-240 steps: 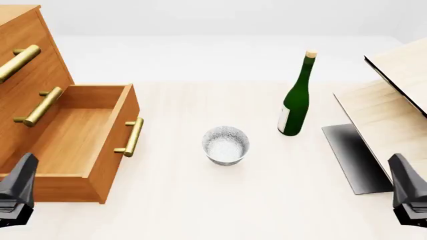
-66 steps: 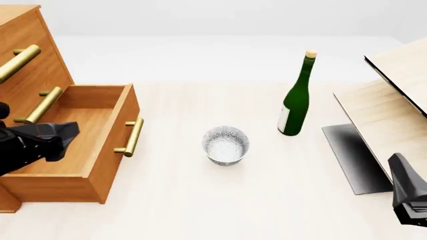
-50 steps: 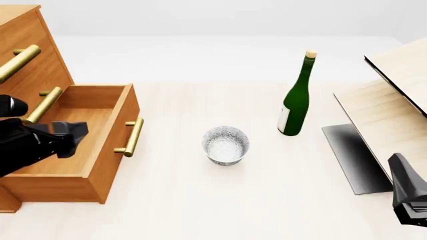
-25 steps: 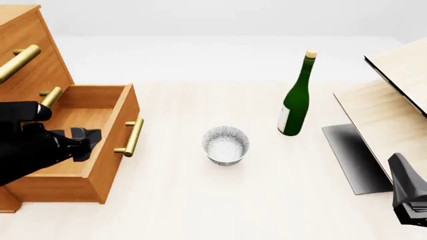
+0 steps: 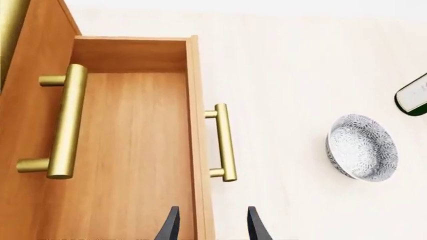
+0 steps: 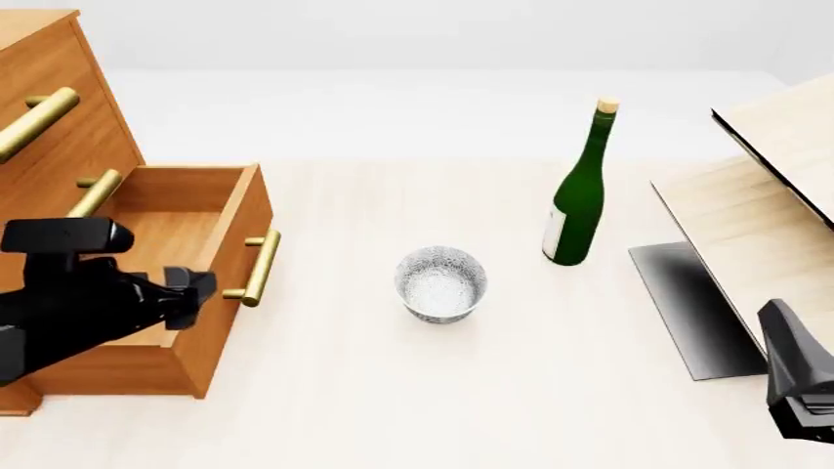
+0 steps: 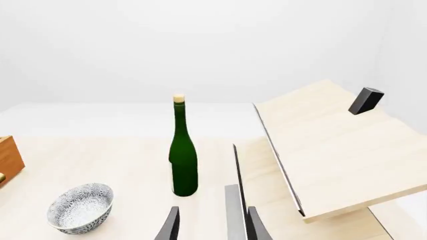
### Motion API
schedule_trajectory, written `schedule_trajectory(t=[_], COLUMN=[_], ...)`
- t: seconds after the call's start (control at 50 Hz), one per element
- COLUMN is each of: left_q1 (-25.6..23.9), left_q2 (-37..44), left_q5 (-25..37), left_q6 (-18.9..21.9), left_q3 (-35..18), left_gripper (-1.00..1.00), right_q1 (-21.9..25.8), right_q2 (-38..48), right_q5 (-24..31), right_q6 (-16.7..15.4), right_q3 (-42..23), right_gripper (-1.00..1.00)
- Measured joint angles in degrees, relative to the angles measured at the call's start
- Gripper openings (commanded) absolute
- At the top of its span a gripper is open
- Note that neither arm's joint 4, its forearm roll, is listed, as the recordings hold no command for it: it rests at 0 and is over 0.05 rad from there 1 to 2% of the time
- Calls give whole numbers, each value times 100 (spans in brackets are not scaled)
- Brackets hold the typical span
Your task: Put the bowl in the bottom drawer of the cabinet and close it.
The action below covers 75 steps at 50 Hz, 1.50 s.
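From the left wrist view, the left tool (image 5: 208, 227) shows two dark fingertips spread apart with nothing between them, poised over the front wall of the bottom drawer (image 5: 133, 150), which stands pulled out and bare inside, its brass handle (image 5: 224, 142) facing the bowl (image 5: 362, 153); the bowl sits on the pale bench (image 5: 293, 75) well apart from the drawer, with the base of a green wine bottle (image 5: 413, 95) just beyond it. From the front view, the left tool (image 6: 187, 295) hangs above the open drawer's near corner, the cabinet (image 6: 59, 127) rising behind it, and the speckled bowl (image 6: 440, 282) stands upright mid-bench between drawer and bottle (image 6: 579, 191); the right tool (image 6: 798, 376) waits low at the edge, and there I cannot tell its spread. The right wrist view shows its tips (image 7: 208, 225) apart and empty, the bowl (image 7: 80, 208) off to one side near the bottle (image 7: 181, 152), a pale slanted wood structure (image 7: 327, 145) close by. The bowl looks stiff, glazed, slippery and breakable; pinching its rim seems surest.
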Motion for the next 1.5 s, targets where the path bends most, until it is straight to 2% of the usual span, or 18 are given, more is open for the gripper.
schedule_trajectory(t=[0.88,1.5], left_q1=[-192,-580], left_q2=[818,970], left_q5=[-630,-749], left_q6=[-158,-247], left_q3=[287,255], left_gripper=[100,100], right_q1=[0,0], right_q2=[0,0], right_q5=[0,0], right_q6=[0,0], right_q3=[0,0], right_gripper=[100,100])
